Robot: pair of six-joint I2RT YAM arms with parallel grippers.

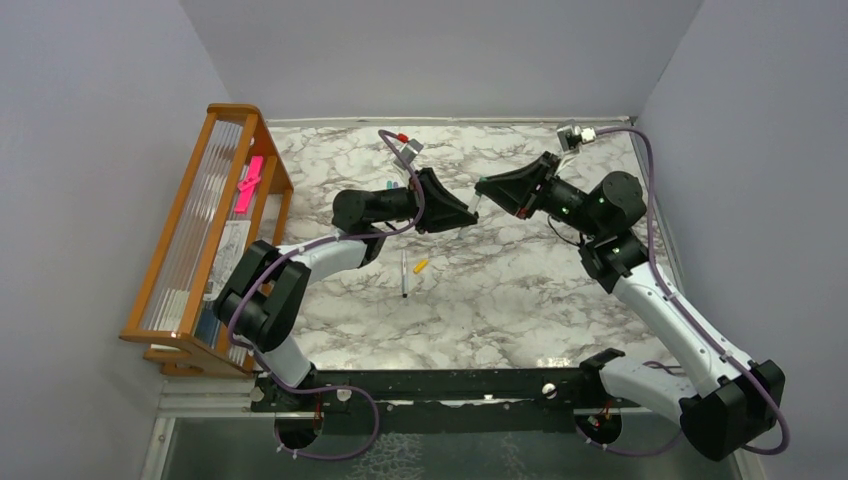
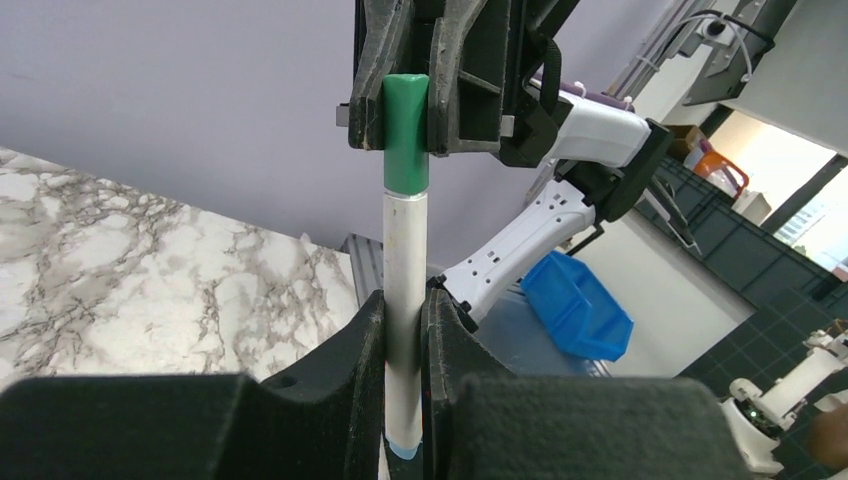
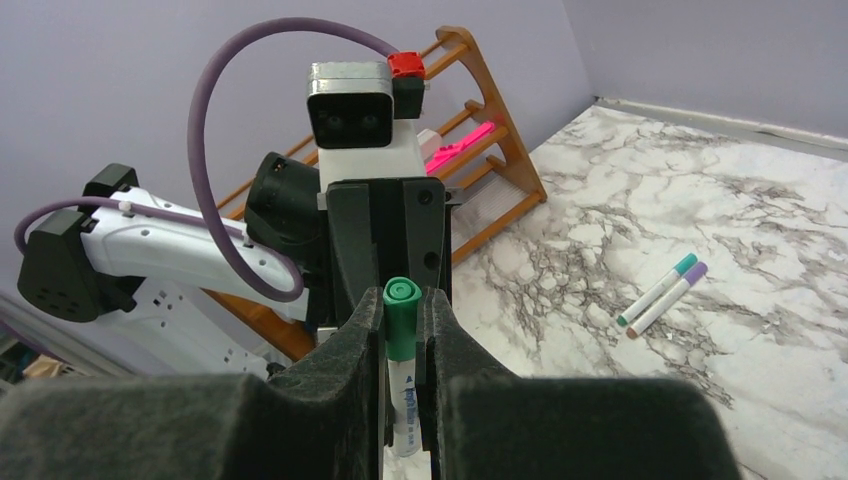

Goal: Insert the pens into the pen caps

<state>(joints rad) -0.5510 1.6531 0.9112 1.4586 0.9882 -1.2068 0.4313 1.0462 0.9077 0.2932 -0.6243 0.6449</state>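
Observation:
A white-barrelled pen (image 2: 406,290) is held in the air between both grippers. My left gripper (image 2: 405,330) is shut on its barrel, and the pale blue tail shows low in the gap. A green cap (image 2: 406,135) sits on the pen's far end, between the opposite arm's fingers. In the right wrist view my right gripper (image 3: 402,325) is shut on that green cap (image 3: 401,318), with the printed barrel (image 3: 405,405) running down behind the pads. From above, the left gripper (image 1: 462,211) and right gripper (image 1: 484,192) meet tip to tip mid-table. A loose pen (image 1: 404,274) and an orange cap (image 1: 421,266) lie below them.
A teal-capped pen (image 3: 657,290) and a purple-capped pen (image 3: 668,299) lie side by side on the marble. A wooden rack (image 1: 200,230) holding a pink strip (image 1: 249,183) stands along the left wall. A blue bin (image 2: 580,305) sits beyond the table.

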